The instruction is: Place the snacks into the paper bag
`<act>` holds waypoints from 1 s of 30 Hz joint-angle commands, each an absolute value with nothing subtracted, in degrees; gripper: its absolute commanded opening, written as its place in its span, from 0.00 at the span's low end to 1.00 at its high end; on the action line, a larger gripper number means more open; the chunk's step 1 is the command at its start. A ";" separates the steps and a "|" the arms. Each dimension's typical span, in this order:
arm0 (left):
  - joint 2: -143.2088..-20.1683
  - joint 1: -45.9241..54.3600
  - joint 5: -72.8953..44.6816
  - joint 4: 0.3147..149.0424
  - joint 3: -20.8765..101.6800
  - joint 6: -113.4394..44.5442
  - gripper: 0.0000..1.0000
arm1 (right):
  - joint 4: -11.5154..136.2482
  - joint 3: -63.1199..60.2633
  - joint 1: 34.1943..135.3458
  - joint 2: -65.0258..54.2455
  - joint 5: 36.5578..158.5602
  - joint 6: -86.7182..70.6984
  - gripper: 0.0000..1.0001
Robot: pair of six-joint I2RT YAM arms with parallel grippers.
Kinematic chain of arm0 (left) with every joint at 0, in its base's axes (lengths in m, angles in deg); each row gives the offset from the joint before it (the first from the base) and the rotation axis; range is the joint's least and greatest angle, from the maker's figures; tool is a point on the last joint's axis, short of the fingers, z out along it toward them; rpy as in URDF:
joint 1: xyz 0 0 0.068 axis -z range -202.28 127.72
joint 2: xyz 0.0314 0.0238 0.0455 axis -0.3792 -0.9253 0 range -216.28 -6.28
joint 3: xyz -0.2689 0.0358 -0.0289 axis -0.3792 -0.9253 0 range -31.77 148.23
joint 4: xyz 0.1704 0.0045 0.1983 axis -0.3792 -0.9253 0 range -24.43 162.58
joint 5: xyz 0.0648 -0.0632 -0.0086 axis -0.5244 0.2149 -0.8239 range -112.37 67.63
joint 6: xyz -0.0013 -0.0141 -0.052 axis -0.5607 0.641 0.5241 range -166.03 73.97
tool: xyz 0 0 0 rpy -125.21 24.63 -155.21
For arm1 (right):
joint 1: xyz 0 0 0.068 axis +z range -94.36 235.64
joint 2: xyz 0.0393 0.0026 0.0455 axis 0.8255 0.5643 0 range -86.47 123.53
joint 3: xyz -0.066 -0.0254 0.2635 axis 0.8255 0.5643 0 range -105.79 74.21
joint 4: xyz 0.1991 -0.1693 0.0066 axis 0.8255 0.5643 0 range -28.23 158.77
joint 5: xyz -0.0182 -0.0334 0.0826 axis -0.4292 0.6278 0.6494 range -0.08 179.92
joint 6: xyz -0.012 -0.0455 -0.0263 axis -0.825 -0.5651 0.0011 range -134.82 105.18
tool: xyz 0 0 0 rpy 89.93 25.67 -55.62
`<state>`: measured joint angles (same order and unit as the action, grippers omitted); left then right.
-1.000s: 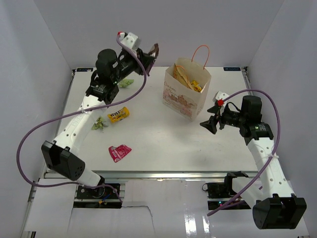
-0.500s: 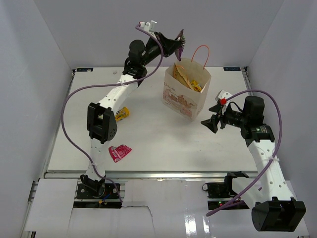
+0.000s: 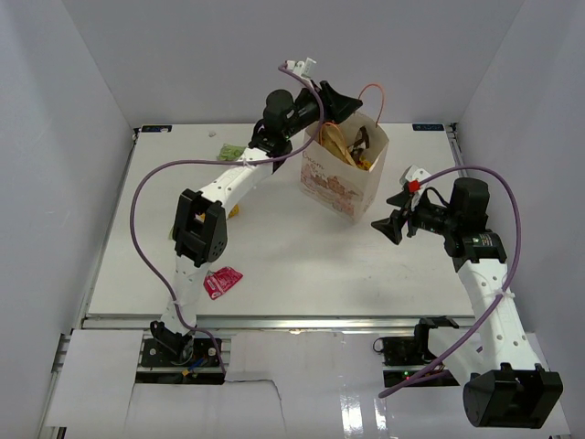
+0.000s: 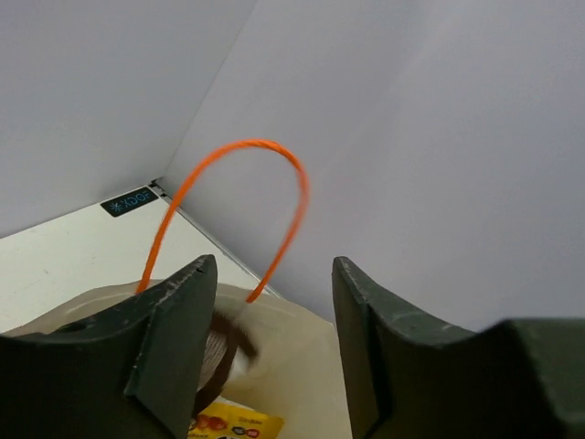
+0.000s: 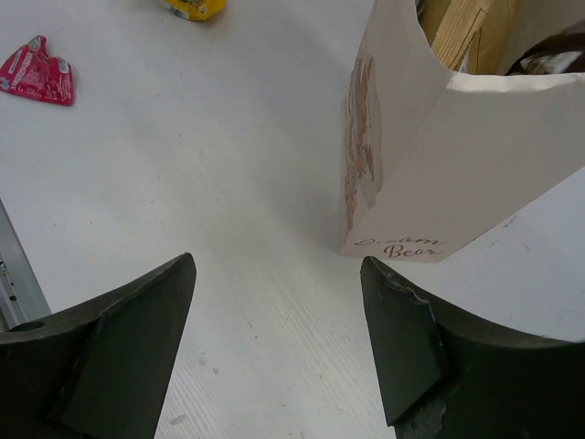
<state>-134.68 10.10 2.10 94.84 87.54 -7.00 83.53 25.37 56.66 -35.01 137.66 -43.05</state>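
Note:
The cream paper bag [image 3: 340, 183] stands upright at the back centre, with its orange handle [image 3: 370, 96] [image 4: 285, 197] up. My left gripper [image 3: 350, 105] [image 4: 274, 265] hovers over the bag's mouth, jaws open. A dark brown packet [image 4: 218, 352] shows blurred just below the jaws inside the bag [image 3: 366, 138], above a yellow packet [image 4: 233, 425]. The chip bag [image 3: 335, 139] sticks up inside. My right gripper [image 3: 388, 227] [image 5: 279, 263] is open and empty, well above the table beside the bag's right corner [image 5: 439, 165]. A magenta packet [image 3: 220, 282] [image 5: 37, 78] lies front left.
A green packet [image 3: 230, 153] lies at the back left. A yellow packet [image 3: 234, 210] [image 5: 194, 7] lies partly hidden behind the left arm. White enclosure walls stand on three sides. A purple cable loops from each arm.
My left arm swung right with the dark brown packet from the back left to over the bag, then opened; the packet has left the jaws. The right arm barely moved.

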 commanded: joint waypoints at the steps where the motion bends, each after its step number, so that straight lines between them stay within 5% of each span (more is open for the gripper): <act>1: -130.12 10.33 0.75 93.58 89.17 -7.71 0.65 | 80.32 25.69 56.35 -35.14 138.43 -41.72 0.79; 11: -126.36 8.22 -4.25 81.29 95.42 -16.49 0.65 | 81.01 25.60 56.35 -34.62 141.41 -41.45 0.78; 14: -118.28 5.68 -10.12 71.02 88.14 -20.62 0.64 | 84.17 25.08 56.35 -33.21 145.90 -45.66 0.78; 21: -94.04 -0.48 -26.58 52.29 50.31 -31.84 0.75 | 96.13 24.20 58.81 -27.60 144.86 -60.61 0.79; 25: -88.73 -1.71 -31.15 49.46 36.55 -46.35 0.84 | 97.45 23.32 59.33 -24.69 144.67 -62.46 0.79; 30: -91.00 -3.55 -32.66 49.99 31.16 -59.29 0.83 | 101.22 21.65 60.91 -21.17 145.03 -66.06 0.79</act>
